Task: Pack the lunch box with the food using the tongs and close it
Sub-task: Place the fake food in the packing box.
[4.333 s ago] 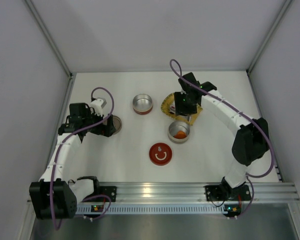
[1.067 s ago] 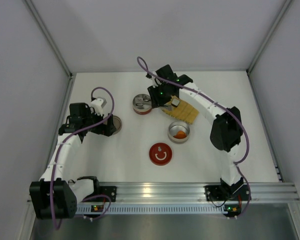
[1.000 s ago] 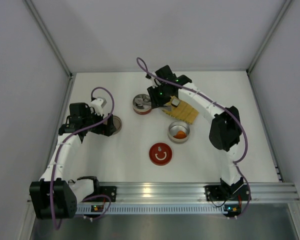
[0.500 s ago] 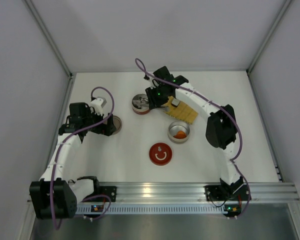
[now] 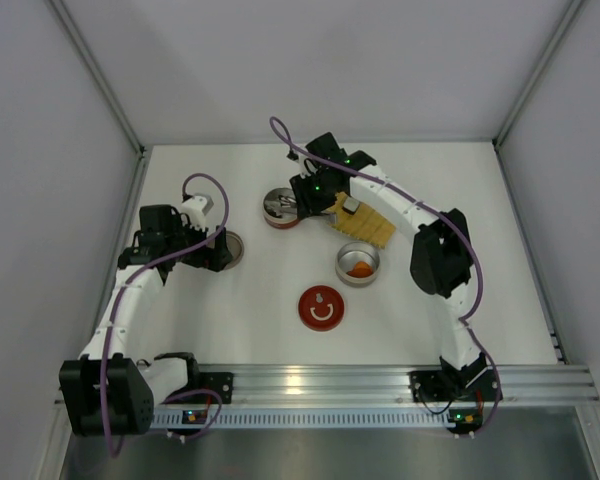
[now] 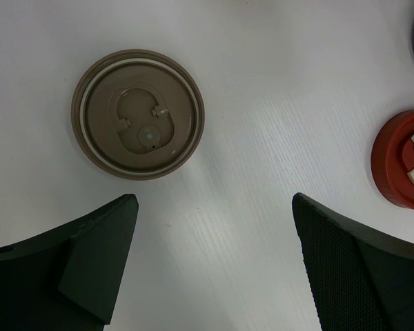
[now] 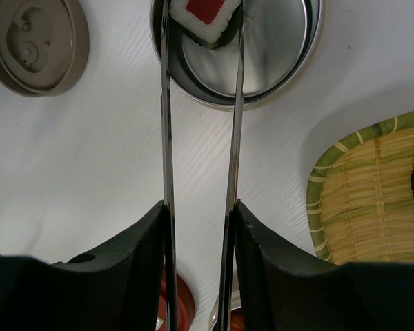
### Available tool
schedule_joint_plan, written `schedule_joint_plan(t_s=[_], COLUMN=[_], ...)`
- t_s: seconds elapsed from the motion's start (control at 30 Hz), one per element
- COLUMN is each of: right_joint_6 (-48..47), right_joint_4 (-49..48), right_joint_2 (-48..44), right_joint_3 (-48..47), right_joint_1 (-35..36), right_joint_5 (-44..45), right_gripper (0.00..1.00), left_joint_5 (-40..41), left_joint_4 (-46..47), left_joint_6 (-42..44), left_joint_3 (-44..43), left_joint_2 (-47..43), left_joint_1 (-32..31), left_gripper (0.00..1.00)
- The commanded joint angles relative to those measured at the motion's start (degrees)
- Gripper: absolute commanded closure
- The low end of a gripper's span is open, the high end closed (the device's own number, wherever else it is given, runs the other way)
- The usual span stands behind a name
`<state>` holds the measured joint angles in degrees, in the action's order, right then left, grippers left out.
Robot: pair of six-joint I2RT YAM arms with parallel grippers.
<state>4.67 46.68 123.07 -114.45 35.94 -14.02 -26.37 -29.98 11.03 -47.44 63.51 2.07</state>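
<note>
Clamping the tongs [image 7: 167, 124] between its narrowed fingers, the right gripper [image 7: 200, 215] points them toward 12 o'clock in the wrist view. The tips pinch a white piece [image 7: 205, 15] with a red centre and a dark edge. The piece sits over the mouth of the tin [image 7: 283, 48]; whether it touches the floor cannot be told.

In the top view the tray [image 5: 372, 226] lies just beside this tin at 3 o'clock and carries another piece [image 5: 350, 205]. At 6 o'clock from the tray stands a second tin [image 5: 374, 262] holding orange chunks [image 5: 359, 269]. The red lid [image 5: 321, 306] lies at 7 o'clock from that.

The left gripper [image 6: 214, 265] hangs with its jaws wide apart and holds nothing. It is above the table [image 6: 262, 103], with the brown lid [image 6: 138, 114] at its 11 o'clock.
</note>
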Motion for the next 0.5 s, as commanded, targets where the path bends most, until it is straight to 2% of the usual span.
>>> schedule_joint_plan(t_s=[0.0,0.17,0.47], right_joint_6=[0.2,0.0,0.0], right_joint_4=[-1.1,-0.6,-0.4], right_joint_2=[-0.9,-1.7,-2.4], right_joint_3=[-3.0,-2.6,-2.5], right_joint_1=[1.2,1.2,1.2], right_joint_5=[-1.6,-0.9,-1.4], right_gripper=[0.62,0.56,0.55], left_joint_5=[-1.5,-1.5,-1.3], left_joint_4=[2.5,2.1,2.2], left_joint_6=[0.3,0.5,0.5], left_joint_3=[0.2,0.3,0.5], left_joint_2=[0.1,-0.3,-0.5], left_joint_1=[0.0,0.0,0.0], left_gripper=[0.02,0.02,0.02])
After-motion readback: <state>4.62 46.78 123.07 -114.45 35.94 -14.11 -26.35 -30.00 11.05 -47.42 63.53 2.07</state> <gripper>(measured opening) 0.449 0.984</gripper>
